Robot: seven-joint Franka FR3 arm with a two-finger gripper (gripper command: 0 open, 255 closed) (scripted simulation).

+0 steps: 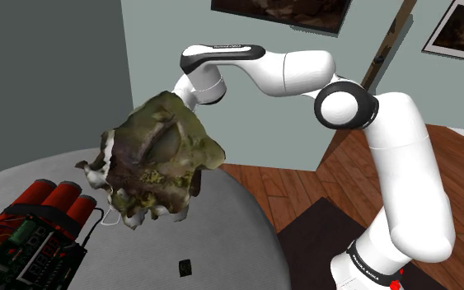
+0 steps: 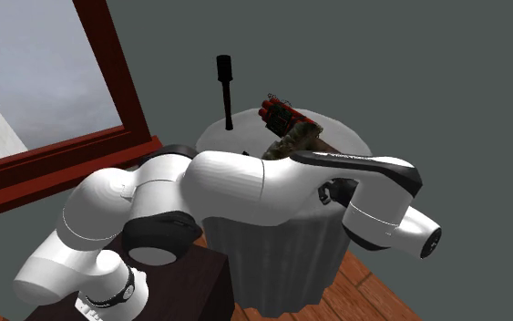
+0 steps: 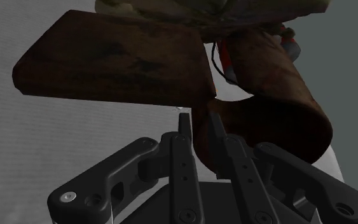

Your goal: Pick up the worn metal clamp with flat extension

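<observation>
Jaws are seen drawn narrow, the gripper (image 3: pixel 199 126) clasping the thin neck of the rusty brown clamp (image 3: pixel 114 63). The clamp is found over the grey table (image 3: pixel 50 146), tucked against a mossy lump (image 1: pixel 156 156) that lies right of a bundle of red sticks (image 1: pixel 53 198) in the shoulder view. It is judged stiff, fairly heavy and lopsided, so the neck between flat plate and thick barrel is reckoned the soundest hold.

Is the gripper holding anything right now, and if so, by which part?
Yes. The gripper is shut on the worn brown clamp, its fingers clasping the narrow neck where the flat plate meets the rounded body.
</observation>
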